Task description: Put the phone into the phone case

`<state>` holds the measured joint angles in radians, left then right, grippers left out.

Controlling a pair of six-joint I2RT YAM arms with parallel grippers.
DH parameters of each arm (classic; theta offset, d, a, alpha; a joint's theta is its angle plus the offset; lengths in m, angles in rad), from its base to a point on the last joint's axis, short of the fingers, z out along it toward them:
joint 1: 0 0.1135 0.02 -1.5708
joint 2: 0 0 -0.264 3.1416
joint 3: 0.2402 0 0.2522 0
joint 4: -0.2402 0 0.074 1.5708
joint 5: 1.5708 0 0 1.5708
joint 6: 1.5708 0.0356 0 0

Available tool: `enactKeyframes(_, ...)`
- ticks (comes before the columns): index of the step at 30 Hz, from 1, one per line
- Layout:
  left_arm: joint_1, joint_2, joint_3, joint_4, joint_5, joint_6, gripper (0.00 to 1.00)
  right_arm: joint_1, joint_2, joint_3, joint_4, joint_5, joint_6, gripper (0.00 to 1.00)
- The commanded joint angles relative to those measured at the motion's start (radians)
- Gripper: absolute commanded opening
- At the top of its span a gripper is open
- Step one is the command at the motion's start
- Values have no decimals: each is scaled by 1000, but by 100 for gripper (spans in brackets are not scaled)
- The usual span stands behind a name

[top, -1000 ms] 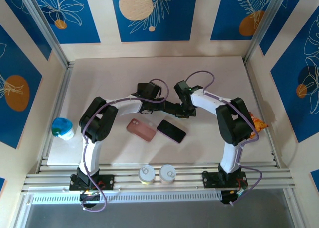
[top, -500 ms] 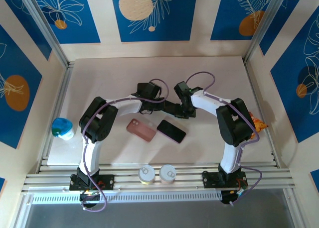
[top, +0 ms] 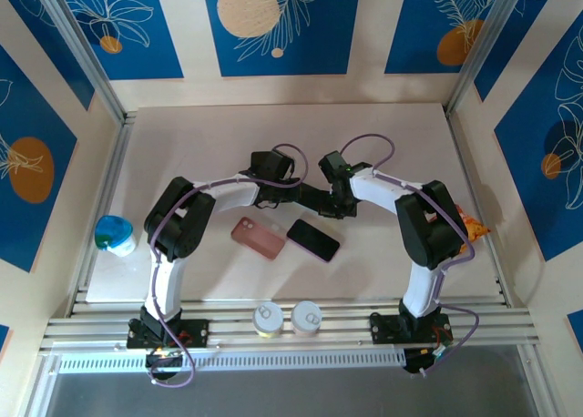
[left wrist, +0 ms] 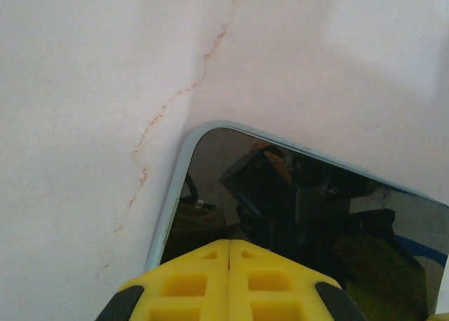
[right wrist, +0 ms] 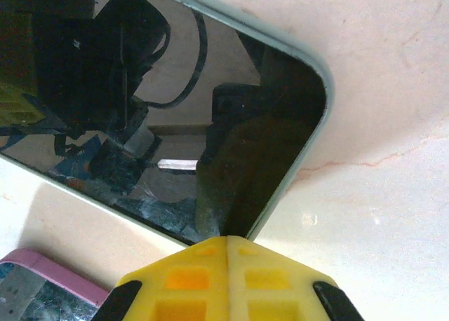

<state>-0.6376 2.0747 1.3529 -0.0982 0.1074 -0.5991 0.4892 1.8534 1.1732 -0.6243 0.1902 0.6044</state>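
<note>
black glass phone [top: 313, 239] lies flat, screen up, mid-table, a bit skewed. the pink phone case [top: 258, 237] lies flat just beside it on the left. can't tell from the top view whether the edges touch. the right wrist view catches another phone's corner [right wrist: 38, 289]: pink rim around a grey glossy patch, so probably screen up, not certain. phone is already in a pale blue-green case.

both tools are pinched fully together and carry nothing. left gripper [left wrist: 229, 258] has its yellow fingers seam to seam, with a rounded phone corner right ahead of the tips. right gripper [right wrist: 226, 254] is the same, at another corner. in the top view both tips sit close together at the phone's two ends.

my read: a flat slab in its case gives no edge to pinch, so closed tips press down, one per end, to seat it. next likely move is to finish pressing it into the case. risks: a corner stays above the case rim, or the press shoves the case away.
</note>
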Motion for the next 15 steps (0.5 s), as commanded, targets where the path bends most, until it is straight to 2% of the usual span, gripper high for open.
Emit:
enactKeyframes(1,10,11,-8,-138,-28,19,0,16,78,-62,-59,-183,-15,0)
enactKeyframes(8,10,-31,5,-129,-38,21,0,-103,-82,127,-149,-197,-71,0)
enactKeyframes(15,10,-74,21,-115,-11,-2,0,-184,-62,207,-141,-213,-106,0)
